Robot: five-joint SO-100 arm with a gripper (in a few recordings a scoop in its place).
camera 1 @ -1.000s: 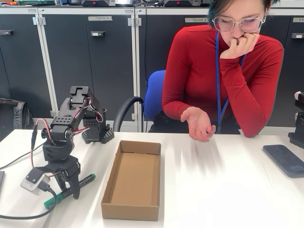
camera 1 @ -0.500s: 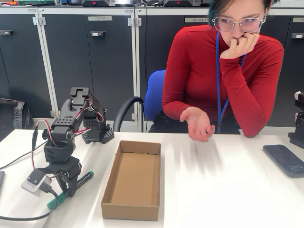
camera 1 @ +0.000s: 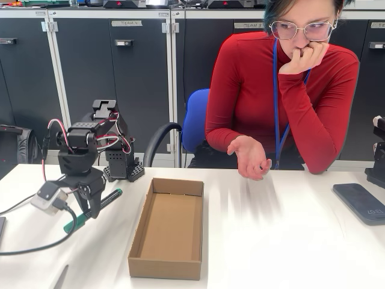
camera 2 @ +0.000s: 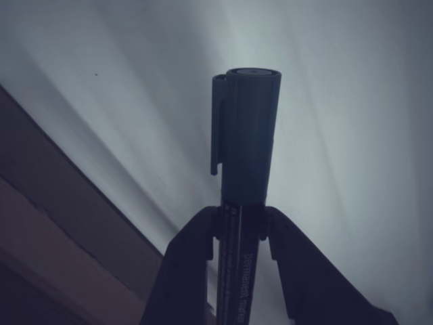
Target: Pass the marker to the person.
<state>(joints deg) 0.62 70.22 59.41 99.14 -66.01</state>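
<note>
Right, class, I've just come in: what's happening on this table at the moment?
The arm's pincer is shut on the green marker and holds it tilted above the table, left of an open cardboard box. The wrist view shows both fingers clamped on the barrel just below the cap. Across the table a seated person holds one open hand out, palm up. The marker is still far from that hand, with the box in between.

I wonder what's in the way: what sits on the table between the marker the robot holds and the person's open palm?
In the fixed view, an open cardboard box lies between the marker and the person's palm; beyond it, bare table.
</note>
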